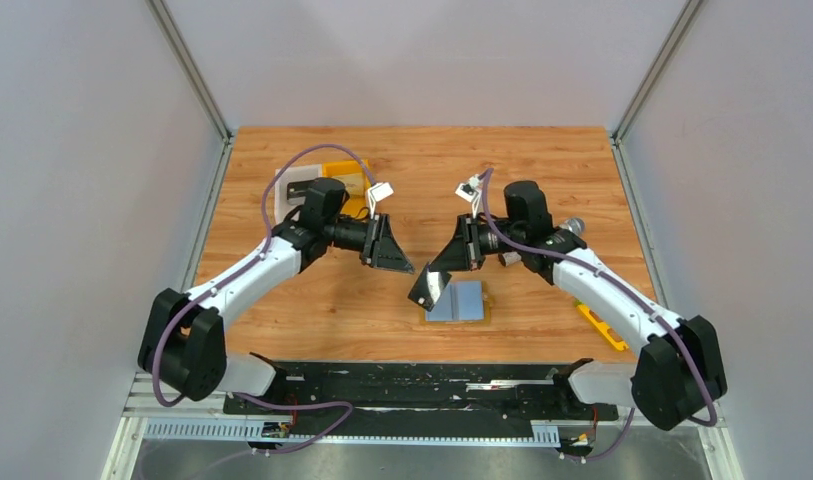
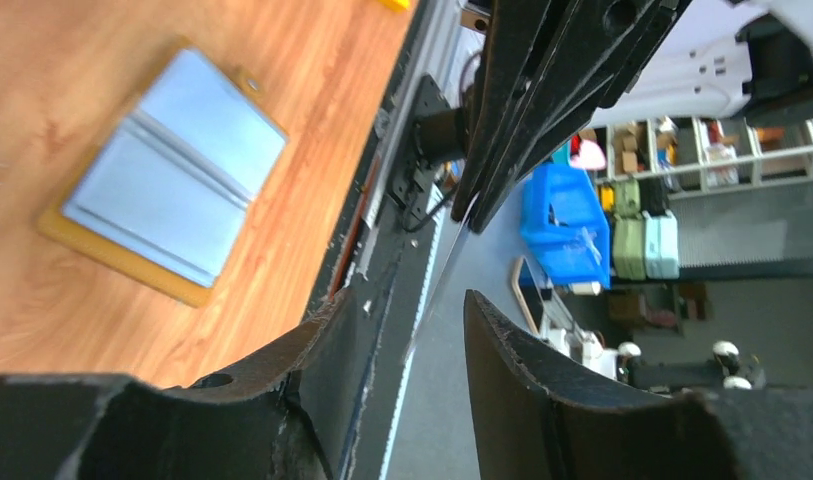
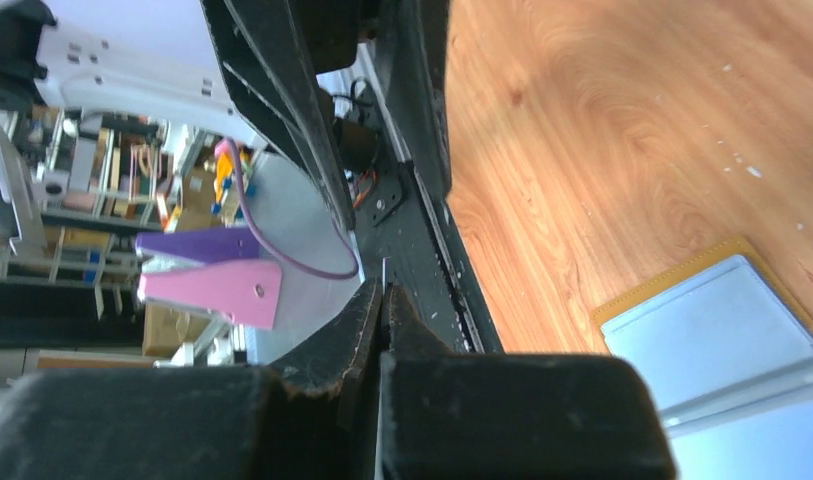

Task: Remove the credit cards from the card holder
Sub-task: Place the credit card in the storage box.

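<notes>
Card holder (image 1: 467, 300) lies (open) beside tilted right gripper (image 1: 444, 268) pinching card (image 1: 432, 288); left gripper (image 1: 390, 265) parted.

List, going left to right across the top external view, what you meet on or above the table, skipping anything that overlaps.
orange bin → left tool → card holder → yellow-orange strip

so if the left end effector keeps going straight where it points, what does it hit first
The card pinched in the right end effector, most likely: its thin edge sits between the open left fingers. Depth is hard to judge.
</notes>
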Controlling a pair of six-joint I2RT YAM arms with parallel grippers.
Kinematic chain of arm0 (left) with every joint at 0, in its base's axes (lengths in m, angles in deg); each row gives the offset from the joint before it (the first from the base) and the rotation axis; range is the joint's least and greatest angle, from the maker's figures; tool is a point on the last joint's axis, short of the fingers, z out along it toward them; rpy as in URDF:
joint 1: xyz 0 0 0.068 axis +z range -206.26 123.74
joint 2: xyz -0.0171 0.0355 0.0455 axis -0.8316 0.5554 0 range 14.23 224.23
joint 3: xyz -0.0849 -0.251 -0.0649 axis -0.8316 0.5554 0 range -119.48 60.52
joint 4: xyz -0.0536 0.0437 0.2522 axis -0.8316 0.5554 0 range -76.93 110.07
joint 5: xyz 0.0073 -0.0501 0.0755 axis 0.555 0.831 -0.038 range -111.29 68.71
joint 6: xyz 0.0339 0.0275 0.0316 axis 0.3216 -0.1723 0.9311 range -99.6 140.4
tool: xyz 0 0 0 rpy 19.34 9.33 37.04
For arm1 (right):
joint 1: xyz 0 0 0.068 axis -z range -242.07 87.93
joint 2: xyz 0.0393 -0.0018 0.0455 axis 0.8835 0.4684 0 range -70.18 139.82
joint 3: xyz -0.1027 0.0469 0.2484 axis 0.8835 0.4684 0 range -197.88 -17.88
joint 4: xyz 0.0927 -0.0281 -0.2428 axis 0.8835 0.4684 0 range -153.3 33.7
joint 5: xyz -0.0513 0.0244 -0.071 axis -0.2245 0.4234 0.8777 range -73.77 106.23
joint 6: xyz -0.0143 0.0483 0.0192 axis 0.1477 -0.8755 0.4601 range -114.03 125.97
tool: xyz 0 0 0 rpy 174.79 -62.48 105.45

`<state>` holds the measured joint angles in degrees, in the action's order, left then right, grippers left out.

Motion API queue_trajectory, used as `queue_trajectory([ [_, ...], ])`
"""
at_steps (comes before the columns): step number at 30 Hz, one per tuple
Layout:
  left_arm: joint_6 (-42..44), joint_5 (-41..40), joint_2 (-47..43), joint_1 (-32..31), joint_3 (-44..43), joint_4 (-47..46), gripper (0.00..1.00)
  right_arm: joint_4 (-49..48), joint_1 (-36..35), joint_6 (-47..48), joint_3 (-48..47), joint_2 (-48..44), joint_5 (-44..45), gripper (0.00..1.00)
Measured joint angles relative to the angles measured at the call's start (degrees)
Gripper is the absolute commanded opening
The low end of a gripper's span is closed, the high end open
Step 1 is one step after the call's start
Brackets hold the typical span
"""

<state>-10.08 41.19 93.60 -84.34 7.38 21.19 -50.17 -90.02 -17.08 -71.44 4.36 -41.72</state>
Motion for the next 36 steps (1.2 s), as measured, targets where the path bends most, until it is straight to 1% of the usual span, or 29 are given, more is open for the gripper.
queue_trajectory([
  [4,-2.2,-1.7,-3.2,3.1,0.5,-1.6,0.53,-6.8,1.8,-7.0,3.7,-4.9,4.0,0.00],
  [9,-6.8,-4.0,-7.1,4.5,3.5,-7.7,0.54,-16.9,2.5,-17.0,8.4,-10.0,11.9,0.00],
  [12,-10.6,-4.8,-7.8,4.5,5.9,-12.8,0.54,-21.9,2.5,-22.4,11.5,-12.3,16.8,0.00],
  [18,-23.3,-8.3,-8.3,4.5,14.4,-29.4,0.56,-30.0,2.5,-31.4,18.0,-17.0,27.4,0.00],
  [22,-31.5,-10.9,-7.7,4.4,18.3,-40.3,0.56,-32.6,2.5,-35.0,20.0,-19.2,32.9,0.00],
  [25,-36.3,-12.2,-5.8,4.0,18.7,-47.5,0.56,-34.1,2.5,-37.0,20.6,-20.6,36.0,0.00],
  [28,-39.3,-13.5,-3.8,2.8,18.6,-52.7,0.56,-34.9,2.5,-38.5,21.0,-21.6,38.2,0.00],
  [31,-41.8,-14.8,-1.7,0.6,18.4,-56.7,0.54,-35.8,2.5,-39.8,22.0,-22.3,39.8,0.00],
  [36,-43.9,-16.6,0.7,-1.6,17.5,-60.2,0.52,-36.7,2.4,-41.1,23.3,-22.5,41.2,0.00],
])
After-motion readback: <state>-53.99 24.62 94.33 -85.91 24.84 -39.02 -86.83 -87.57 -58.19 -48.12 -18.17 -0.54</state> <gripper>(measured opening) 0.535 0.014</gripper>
